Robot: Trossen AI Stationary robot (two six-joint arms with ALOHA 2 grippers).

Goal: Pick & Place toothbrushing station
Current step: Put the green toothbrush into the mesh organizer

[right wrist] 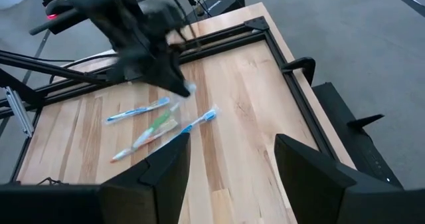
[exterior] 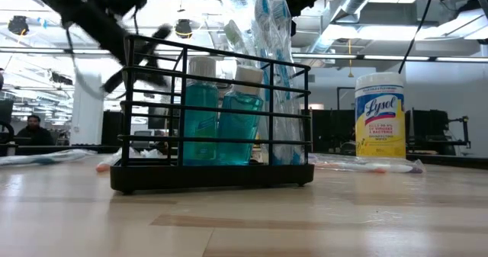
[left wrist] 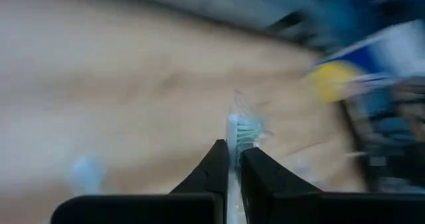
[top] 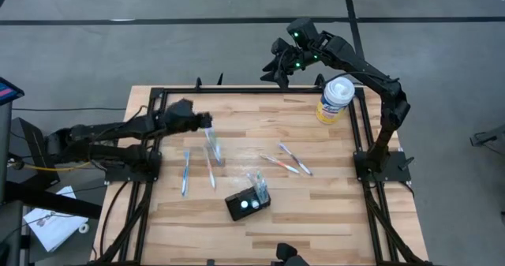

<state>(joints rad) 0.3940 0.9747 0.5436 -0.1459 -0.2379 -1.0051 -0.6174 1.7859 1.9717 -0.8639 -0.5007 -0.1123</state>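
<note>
Left pincer (left wrist: pixel 229 159): clamped on a wrapped toothbrush (left wrist: pixel 243 129), seen only by its wrist camera.
Right pincer (right wrist: pixel 229 157): fingers apart, empty.
Toothbrushing station (exterior: pixel 210 120): low view alone shows two teal bottles (exterior: pixel 221 116) inside.

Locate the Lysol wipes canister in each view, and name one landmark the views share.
High view: wipes canister stands at the table's far right corner, below the right arm.
Low view: right of the wire caddy, upright.
Left wrist view: only a blurred yellow-and-white shape, probably the canister.
Right wrist view: not in it.
Shared landmark: the wooden tabletop.
</note>
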